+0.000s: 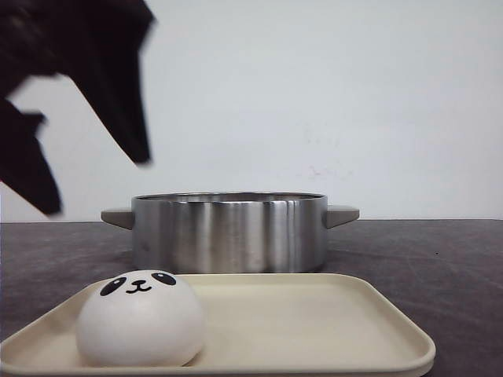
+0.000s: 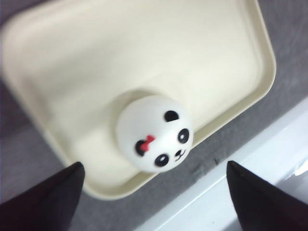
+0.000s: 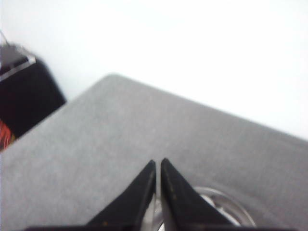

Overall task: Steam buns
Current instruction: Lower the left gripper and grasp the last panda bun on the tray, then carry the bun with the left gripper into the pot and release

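Note:
One white panda bun (image 1: 140, 318) sits at the near left of a cream tray (image 1: 314, 330). In the left wrist view the bun (image 2: 154, 132) shows a red bow on one ear and lies near a corner of the tray (image 2: 144, 48). My left gripper (image 1: 96, 182) hangs open and empty, low above the table's left side. In its own view the left gripper (image 2: 154, 165) has its jaws spread wide above the bun. My right gripper (image 3: 158, 161) is shut, out of the front view. A round shiny metal thing (image 3: 226, 207) lies behind its fingers. The other buns are hidden.
A lidless steel pot (image 1: 228, 232) with two grey handles stands just behind the tray. The dark grey table (image 1: 440, 259) runs back to a white wall. A white strip (image 2: 274, 154) borders the table beside the tray. A black object (image 3: 24, 91) stands beyond the table's far corner.

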